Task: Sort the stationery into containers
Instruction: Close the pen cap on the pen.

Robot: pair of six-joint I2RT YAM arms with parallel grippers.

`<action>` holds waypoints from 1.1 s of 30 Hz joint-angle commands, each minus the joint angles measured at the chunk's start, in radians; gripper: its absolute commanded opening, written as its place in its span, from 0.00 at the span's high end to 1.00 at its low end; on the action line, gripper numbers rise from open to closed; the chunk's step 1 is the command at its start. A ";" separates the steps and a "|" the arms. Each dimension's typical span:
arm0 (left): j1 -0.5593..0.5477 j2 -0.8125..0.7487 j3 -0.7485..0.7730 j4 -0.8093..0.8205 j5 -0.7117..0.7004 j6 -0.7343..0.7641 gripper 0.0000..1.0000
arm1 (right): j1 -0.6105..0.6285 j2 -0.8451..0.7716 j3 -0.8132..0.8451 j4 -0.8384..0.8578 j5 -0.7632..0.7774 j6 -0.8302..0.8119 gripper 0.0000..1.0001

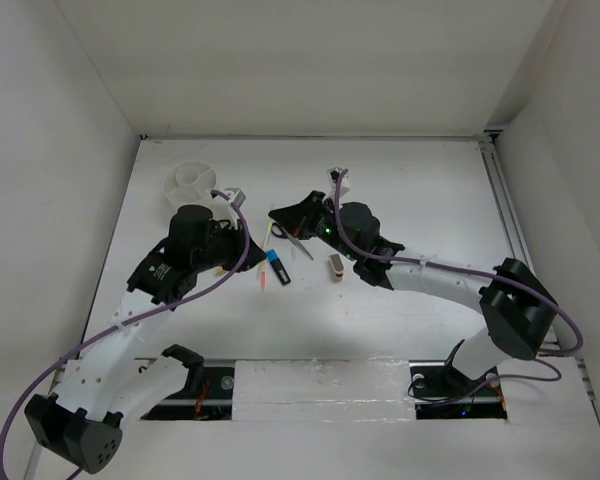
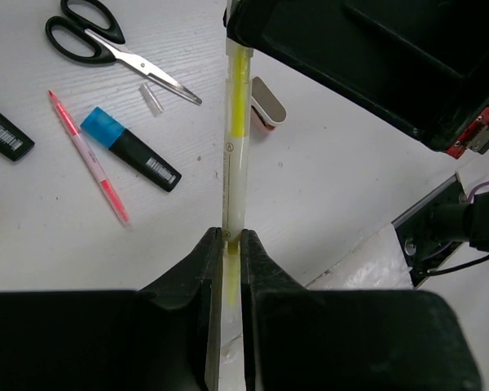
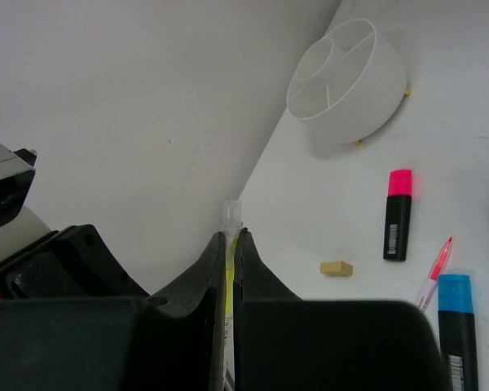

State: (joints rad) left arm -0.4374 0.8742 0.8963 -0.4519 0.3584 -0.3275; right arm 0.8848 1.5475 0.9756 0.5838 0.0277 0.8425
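A thin yellow pencil (image 2: pixel 235 147) with a clear cap is held above the table between both grippers. My left gripper (image 2: pixel 228 236) is shut on one end. My right gripper (image 3: pixel 231 236) is shut on the other end, and the clear tip (image 3: pixel 231 213) sticks out past its fingers. In the top view the grippers meet mid-table (image 1: pixel 265 230). The white divided tub (image 1: pixel 193 183) (image 3: pixel 350 81) stands at the back left. On the table lie the black scissors (image 2: pixel 106 45), blue highlighter (image 2: pixel 130 149), pink pencil (image 2: pixel 90 159), pink highlighter (image 3: pixel 398 213), beige eraser (image 3: pixel 336 267) and tan-grey block (image 2: pixel 267 103).
A small clear cap (image 2: pixel 152 98) lies beside the scissors' blades. White walls close in the table on the left, back and right. The arm bases and cables sit at the near edge (image 1: pixel 310 385).
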 commanded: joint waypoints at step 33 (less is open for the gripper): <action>0.008 -0.011 0.096 0.272 -0.202 -0.097 1.00 | 0.072 -0.009 0.020 -0.101 -0.241 0.059 1.00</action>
State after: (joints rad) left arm -0.4511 0.8669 0.9039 -0.4599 0.2623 -0.4091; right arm 0.8833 1.5448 0.9848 0.5816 -0.0376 0.9073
